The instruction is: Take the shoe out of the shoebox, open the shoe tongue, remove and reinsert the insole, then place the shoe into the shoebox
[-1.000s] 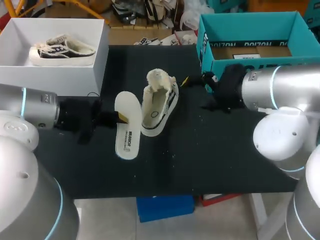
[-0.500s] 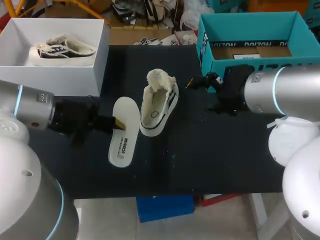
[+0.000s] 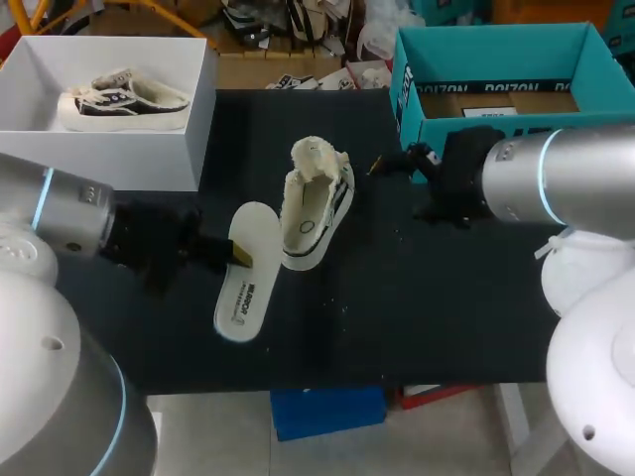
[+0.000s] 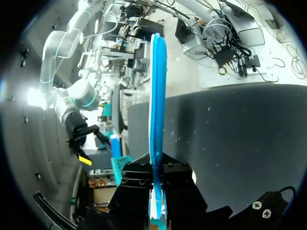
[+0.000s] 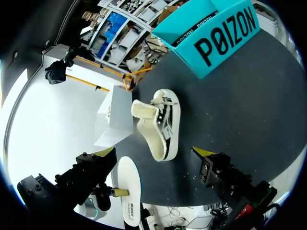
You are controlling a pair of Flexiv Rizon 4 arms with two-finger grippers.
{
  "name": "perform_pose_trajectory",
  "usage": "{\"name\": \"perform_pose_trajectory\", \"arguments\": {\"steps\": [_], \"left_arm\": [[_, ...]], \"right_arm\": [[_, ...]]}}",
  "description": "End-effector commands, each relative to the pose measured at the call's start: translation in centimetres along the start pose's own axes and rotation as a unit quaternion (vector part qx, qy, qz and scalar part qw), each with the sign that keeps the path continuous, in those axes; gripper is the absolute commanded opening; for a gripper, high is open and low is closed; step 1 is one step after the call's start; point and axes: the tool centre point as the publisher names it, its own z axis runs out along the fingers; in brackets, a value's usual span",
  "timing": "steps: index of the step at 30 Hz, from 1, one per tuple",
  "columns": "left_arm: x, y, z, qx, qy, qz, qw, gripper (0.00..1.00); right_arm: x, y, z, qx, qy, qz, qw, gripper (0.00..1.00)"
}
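Note:
The cream low-top shoe (image 3: 316, 208) lies mid-table with its tongue folded back and its inside exposed. Beside it, toward my left arm, is the white insole (image 3: 244, 283), and my left gripper (image 3: 236, 254) is shut on its edge. In the left wrist view the insole (image 4: 157, 91) stands edge-on between the fingers, blue underside showing. My right gripper (image 3: 395, 159) hangs open near the teal shoebox (image 3: 496, 74), holding nothing. In the right wrist view the shoe (image 5: 163, 127) lies ahead of the spread right gripper (image 5: 153, 153), with the insole (image 5: 130, 194) at the lower left.
A white box (image 3: 149, 149) at the back left holds a second shoe (image 3: 121, 99). The teal shoebox stands at the back right, close behind my right gripper. The dark table (image 3: 417, 307) shows bare cloth toward its front edge.
My left gripper has drawn the insole slightly toward the table's front and tilted it. The right arm shifted a little near the teal box; the shoe stayed put.

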Motion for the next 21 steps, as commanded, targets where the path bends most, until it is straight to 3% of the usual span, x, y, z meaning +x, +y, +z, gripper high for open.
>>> {"name": "perform_pose_trajectory", "arguments": {"steps": [1, 12, 21], "left_arm": [[0.2, 0.1, 0.4, 0.007, 0.002, 0.000, 1.000, 0.00], [0.1, -0.1, 1.1, 0.026, 0.009, 0.004, 1.000, 0.00], [-0.2, -0.5, 1.0, 0.042, 0.010, 0.014, 0.999, 0.00]], "right_arm": [[-0.3, -0.3, -1.3, -0.001, 0.000, 0.000, 1.000, 1.00], [-0.2, -0.5, -3.2, -0.007, -0.020, -0.019, 1.000, 1.00], [-0.2, -0.5, -3.2, -0.007, -0.020, -0.019, 1.000, 1.00]]}}
